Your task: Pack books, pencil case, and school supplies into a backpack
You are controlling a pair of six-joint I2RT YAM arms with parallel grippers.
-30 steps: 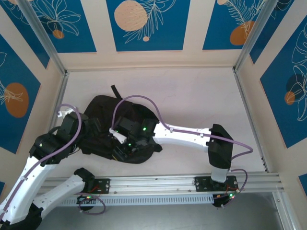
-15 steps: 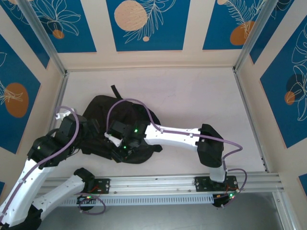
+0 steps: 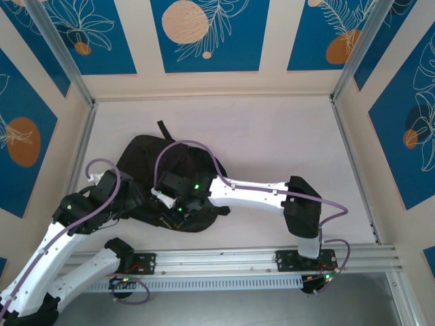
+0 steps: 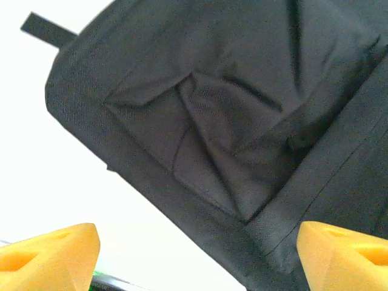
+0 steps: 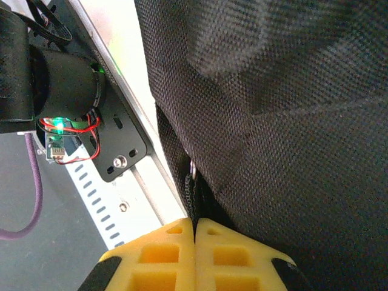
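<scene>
The black backpack lies flat on the white table at the left. My right gripper is over its near edge. In the right wrist view its yellow fingers are pressed together on the black zip pull cord, which hangs from a small metal ring at the backpack seam. My left gripper is at the backpack's left near side. It stands open, with one yellow finger over the table and the other over the black fabric. The books, pencil case and school supplies are out of view.
The aluminium rail with the arm bases runs along the near edge, close behind the right gripper. Its black bracket and green light sit just on the near side of the backpack. A strap loop sticks out onto the white table.
My right gripper has closed onto the zip pull at the backpack's near edge. The left arm has shifted right, closer to the backpack, its jaws still wide.
</scene>
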